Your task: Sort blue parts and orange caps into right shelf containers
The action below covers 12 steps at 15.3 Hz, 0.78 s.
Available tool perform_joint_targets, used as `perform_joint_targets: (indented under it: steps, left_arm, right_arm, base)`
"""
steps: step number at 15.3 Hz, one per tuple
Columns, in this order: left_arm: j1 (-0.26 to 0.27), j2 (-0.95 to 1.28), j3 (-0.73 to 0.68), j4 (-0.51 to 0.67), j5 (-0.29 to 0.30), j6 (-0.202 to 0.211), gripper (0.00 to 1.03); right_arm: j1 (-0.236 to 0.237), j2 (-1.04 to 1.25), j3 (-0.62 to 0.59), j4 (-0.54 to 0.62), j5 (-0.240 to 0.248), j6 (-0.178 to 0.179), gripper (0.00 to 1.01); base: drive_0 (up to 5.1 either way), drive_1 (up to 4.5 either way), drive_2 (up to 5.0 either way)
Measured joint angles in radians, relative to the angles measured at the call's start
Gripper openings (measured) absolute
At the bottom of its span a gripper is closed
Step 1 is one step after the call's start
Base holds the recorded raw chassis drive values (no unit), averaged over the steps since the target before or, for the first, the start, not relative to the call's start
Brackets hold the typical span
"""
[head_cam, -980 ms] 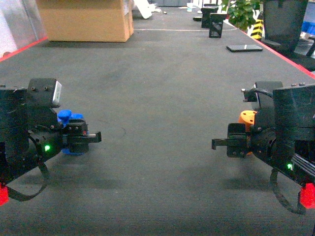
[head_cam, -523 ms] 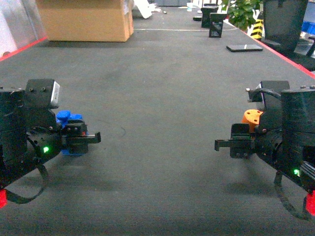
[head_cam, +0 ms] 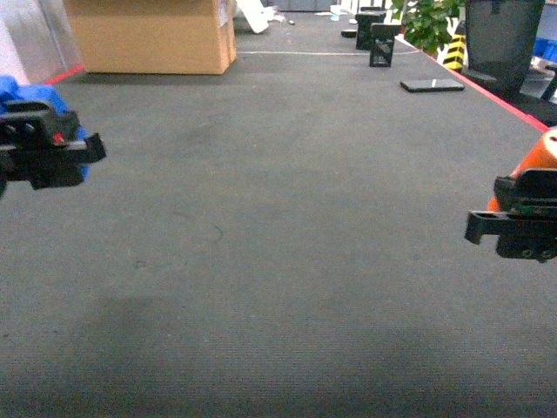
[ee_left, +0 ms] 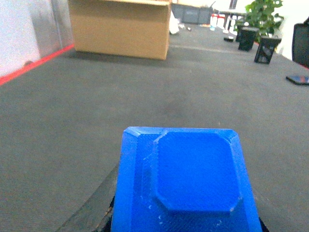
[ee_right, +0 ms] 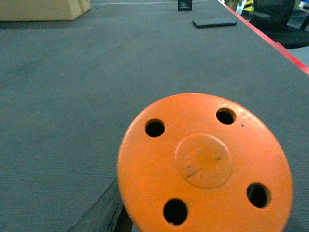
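Observation:
A blue part (ee_left: pixel 193 179), a square block with a raised octagonal face, fills the lower left wrist view. My left gripper (head_cam: pixel 87 152) is shut on it, held above the dark mat at the head view's left edge, and the blue part (head_cam: pixel 22 89) shows behind the jaws. A round orange cap (ee_right: pixel 205 162) with several holes fills the right wrist view. My right gripper (head_cam: pixel 479 228) is shut on it at the head view's right edge, with the orange cap (head_cam: pixel 540 157) peeking above it. The right shelf containers are out of view.
A cardboard box (head_cam: pixel 152 35) stands at the far left. A dark phone (head_cam: pixel 432 84) lies far right, near small black stands (head_cam: pixel 383 43), a plant (head_cam: pixel 431 22) and a black chair (head_cam: pixel 505 39). A red line (head_cam: pixel 513 100) edges the mat.
Both arms have risen off the mat and swung outward toward the sides. The blue part and the orange cap have gone up with them.

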Motion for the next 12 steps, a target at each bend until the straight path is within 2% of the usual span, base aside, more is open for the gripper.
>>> perform_joint_targets:
  steps: [2,4,6,8,9,12]
  left_arm:
    - [-0.028,-0.141,-0.077,0.036,-0.035,0.031,0.42]
    - [-0.066,-0.267,-0.167,0.041,-0.073,0.039,0.42]
    - [-0.105,-0.417,-0.252,-0.004,-0.116,0.04,0.42]
    - [-0.142,-0.596,-0.323,-0.109,-0.14,0.032,0.42]
    - [-0.16,-0.656,-0.34,-0.167,-0.143,0.032,0.42]
    - [-0.164,-0.66,-0.342,-0.165,-0.141,0.032,0.42]
  right_arm:
    - [0.027,-0.178,-0.109,-0.032,0.029,-0.003,0.44]
    - [0.072,-0.401,-0.206,-0.118,0.068,-0.01,0.44]
    - [0.116,-0.659,-0.276,-0.267,0.116,-0.034,0.44]
    - [0.147,-0.887,-0.303,-0.4,0.152,-0.061,0.44]
    - [0.169,-0.961,-0.311,-0.423,0.186,-0.08,0.44]
    - [0.178,-0.972,-0.315,-0.435,0.189,-0.101,0.44]
  base:
    - [0.0,0.0,0.0]
    - [0.0,0.0,0.0]
    - [0.0,0.0,0.0]
    - [0.0,0.0,0.0]
    - [0.0,0.0,0.0]
    - [0.0,0.0,0.0]
